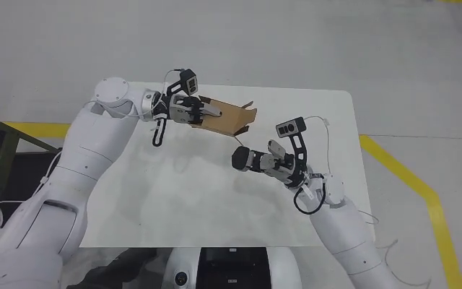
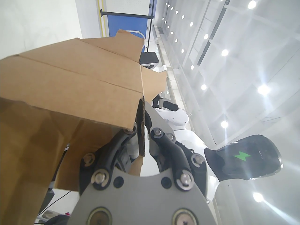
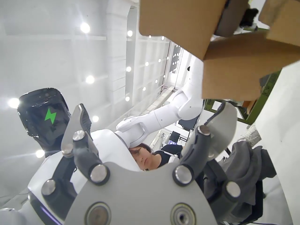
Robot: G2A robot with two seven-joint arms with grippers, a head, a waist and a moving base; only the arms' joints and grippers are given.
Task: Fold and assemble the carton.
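A brown cardboard carton (image 1: 229, 115) hangs in the air above the back middle of the white table (image 1: 180, 209), partly unfolded with flaps sticking out. My left gripper (image 1: 206, 112) is shut on one edge of the carton; in the left wrist view the corrugated edge (image 2: 141, 127) is pinched between the fingers of the gripper (image 2: 140, 129). My right gripper (image 1: 238, 157) sits lower, just below the carton's near corner. Its fingers (image 3: 78, 120) are spread open with nothing between them, and the carton (image 3: 185, 15) looms just beyond the right gripper (image 3: 150, 115).
The table's right edge (image 1: 357, 144) and front edge bound the work area. A yellow floor line (image 1: 411, 177) runs to the right of the table. A dark frame (image 1: 18, 141) stands at the left.
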